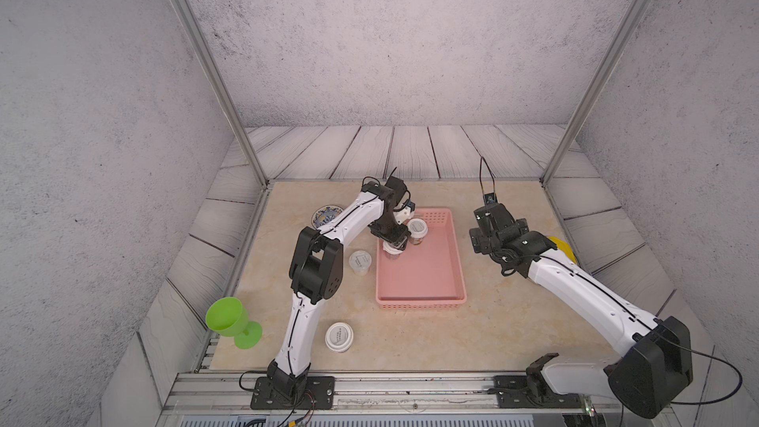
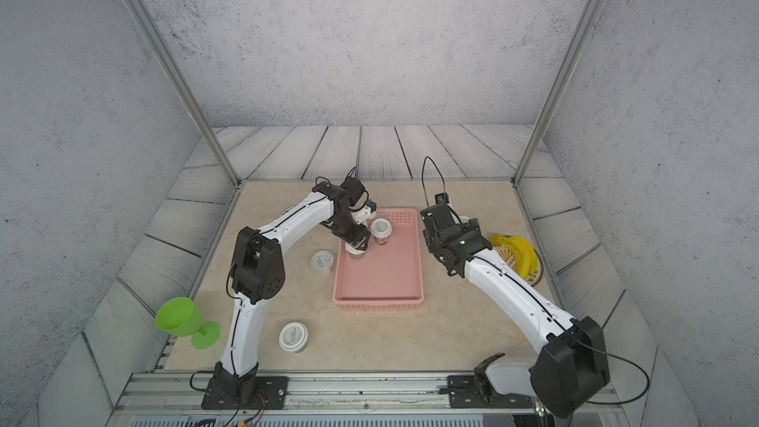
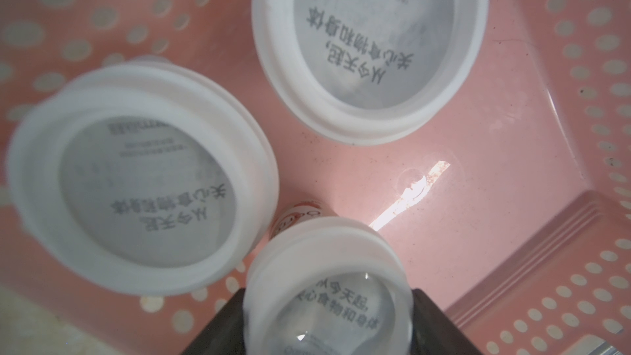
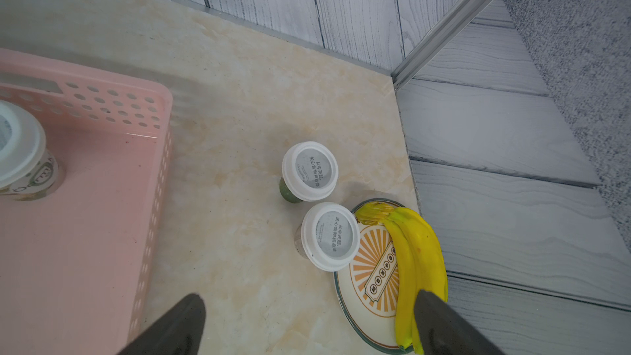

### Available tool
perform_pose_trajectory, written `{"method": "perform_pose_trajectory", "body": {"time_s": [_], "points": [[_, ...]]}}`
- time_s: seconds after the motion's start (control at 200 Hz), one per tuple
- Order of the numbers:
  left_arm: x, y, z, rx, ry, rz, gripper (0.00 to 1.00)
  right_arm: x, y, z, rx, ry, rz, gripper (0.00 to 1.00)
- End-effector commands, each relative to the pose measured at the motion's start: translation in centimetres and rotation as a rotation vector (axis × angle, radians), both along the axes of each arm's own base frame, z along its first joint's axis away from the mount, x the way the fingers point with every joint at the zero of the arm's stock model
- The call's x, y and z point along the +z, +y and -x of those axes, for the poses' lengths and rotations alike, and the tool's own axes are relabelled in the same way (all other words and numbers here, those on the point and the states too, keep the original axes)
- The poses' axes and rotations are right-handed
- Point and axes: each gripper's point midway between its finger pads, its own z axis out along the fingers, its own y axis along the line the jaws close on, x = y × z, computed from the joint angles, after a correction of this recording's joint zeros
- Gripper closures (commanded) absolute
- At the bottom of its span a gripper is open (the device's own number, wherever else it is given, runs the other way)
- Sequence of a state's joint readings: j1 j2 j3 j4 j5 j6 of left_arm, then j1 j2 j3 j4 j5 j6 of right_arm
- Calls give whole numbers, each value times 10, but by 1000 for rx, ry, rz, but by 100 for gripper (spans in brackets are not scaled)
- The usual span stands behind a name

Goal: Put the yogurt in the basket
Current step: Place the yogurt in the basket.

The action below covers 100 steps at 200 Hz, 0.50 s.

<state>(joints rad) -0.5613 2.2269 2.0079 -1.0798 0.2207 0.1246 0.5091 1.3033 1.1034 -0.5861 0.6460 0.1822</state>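
The left hand (image 1: 393, 242) is setting a yogurt cup (image 3: 327, 288) down inside the pink basket (image 1: 427, 281), in its far corner on the left arm's side, beside two cups (image 3: 368, 46) (image 3: 140, 179) already there; its fingers flank the lid, though whether they still pinch it I cannot tell. The right hand (image 4: 307, 322) hangs wide apart over the counter (image 4: 239, 131), above two cups (image 4: 310, 170) (image 4: 330, 236) near the banana plate (image 4: 372, 281). Two more cups (image 1: 360, 261) (image 1: 339, 337) wait on the counter's left side. Next, likely: let go, lift clear without tipping neighbours.
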Motion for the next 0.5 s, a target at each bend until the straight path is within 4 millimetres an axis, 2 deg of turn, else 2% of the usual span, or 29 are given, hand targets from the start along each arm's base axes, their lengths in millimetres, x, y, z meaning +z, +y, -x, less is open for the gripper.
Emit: {"method": "perform_pose_trajectory", "body": {"time_s": [0.0,0.255,0.38,0.495], "points": [[-7,0,-1,-6,12,-12,27,-2,-2,1,-9,2,-9,0],[-2,3,1,-2,5,-18,21,-2,-2,1,-10,2,-10,0],[13,4,2,2,-15,-5,18,-2,-2,1,-9,3,-10,0],[35,5,3,3,-53,13,14,-2,-2,1,-9,2,-12,0]]}}
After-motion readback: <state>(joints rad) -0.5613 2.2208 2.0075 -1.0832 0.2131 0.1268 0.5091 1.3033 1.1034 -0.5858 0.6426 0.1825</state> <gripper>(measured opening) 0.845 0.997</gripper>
